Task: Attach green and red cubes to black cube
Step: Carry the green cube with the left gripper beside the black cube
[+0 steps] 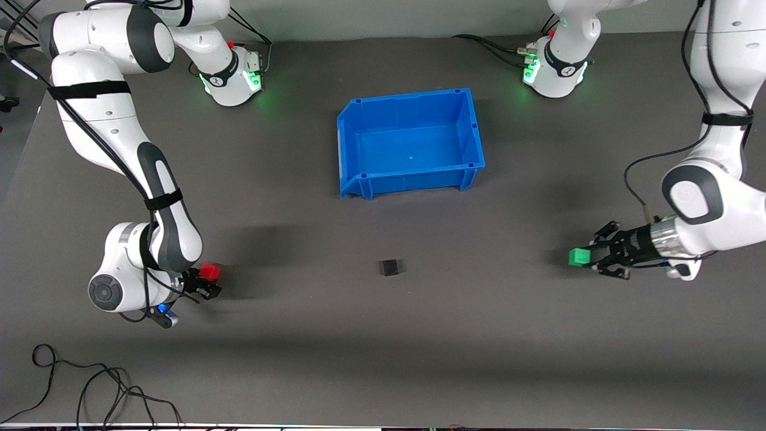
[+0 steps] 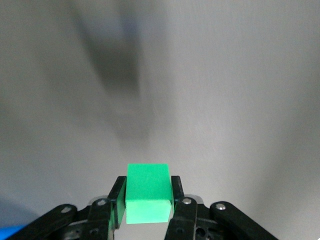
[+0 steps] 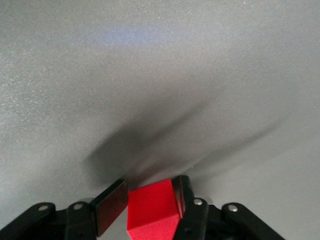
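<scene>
My left gripper is shut on the bright green cube and holds it above the table at the left arm's end. In the left wrist view the green cube sits squarely between the fingers of the gripper. My right gripper is closing on the bright red cube at the right arm's end. In the right wrist view the red cube sits tilted in the gripper. The black cube lies alone on the table between the two grippers.
An empty blue bin stands farther from the front camera than the black cube, near the table's middle. A loose black cable lies by the table's near edge at the right arm's end.
</scene>
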`<move>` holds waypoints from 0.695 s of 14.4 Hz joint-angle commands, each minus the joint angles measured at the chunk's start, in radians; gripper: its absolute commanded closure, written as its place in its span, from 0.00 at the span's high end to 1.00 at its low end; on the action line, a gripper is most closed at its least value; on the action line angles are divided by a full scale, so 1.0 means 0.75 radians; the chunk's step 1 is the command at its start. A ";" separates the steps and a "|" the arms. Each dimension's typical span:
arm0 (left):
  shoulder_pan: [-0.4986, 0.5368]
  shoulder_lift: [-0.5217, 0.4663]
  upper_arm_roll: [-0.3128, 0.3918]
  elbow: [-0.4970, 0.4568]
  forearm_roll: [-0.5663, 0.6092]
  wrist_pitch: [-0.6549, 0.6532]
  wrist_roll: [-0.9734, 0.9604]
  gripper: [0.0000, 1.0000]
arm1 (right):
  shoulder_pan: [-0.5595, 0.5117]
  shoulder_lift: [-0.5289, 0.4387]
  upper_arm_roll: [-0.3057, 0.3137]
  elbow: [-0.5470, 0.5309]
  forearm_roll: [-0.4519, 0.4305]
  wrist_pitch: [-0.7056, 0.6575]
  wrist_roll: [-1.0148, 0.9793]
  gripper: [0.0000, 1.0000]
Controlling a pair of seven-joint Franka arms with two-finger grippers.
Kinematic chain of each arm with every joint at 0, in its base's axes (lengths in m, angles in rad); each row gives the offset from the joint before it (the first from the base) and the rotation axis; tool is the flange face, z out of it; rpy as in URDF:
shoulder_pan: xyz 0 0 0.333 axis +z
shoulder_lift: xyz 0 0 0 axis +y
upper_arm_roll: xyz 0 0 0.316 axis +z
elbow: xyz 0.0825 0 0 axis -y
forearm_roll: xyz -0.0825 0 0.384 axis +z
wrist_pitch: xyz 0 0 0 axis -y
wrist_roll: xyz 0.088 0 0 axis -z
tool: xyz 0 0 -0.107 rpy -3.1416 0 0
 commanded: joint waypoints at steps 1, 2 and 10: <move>-0.133 0.028 0.019 0.051 0.019 0.009 -0.253 0.11 | 0.002 -0.013 -0.007 -0.034 0.010 0.007 -0.002 0.14; -0.178 0.036 0.019 0.057 0.017 0.032 -0.329 0.11 | 0.002 -0.013 -0.007 -0.034 0.010 0.007 -0.002 0.14; -0.554 0.102 0.015 0.059 -0.001 0.389 -0.851 0.11 | 0.014 -0.027 -0.009 -0.034 0.002 -0.009 -0.004 1.00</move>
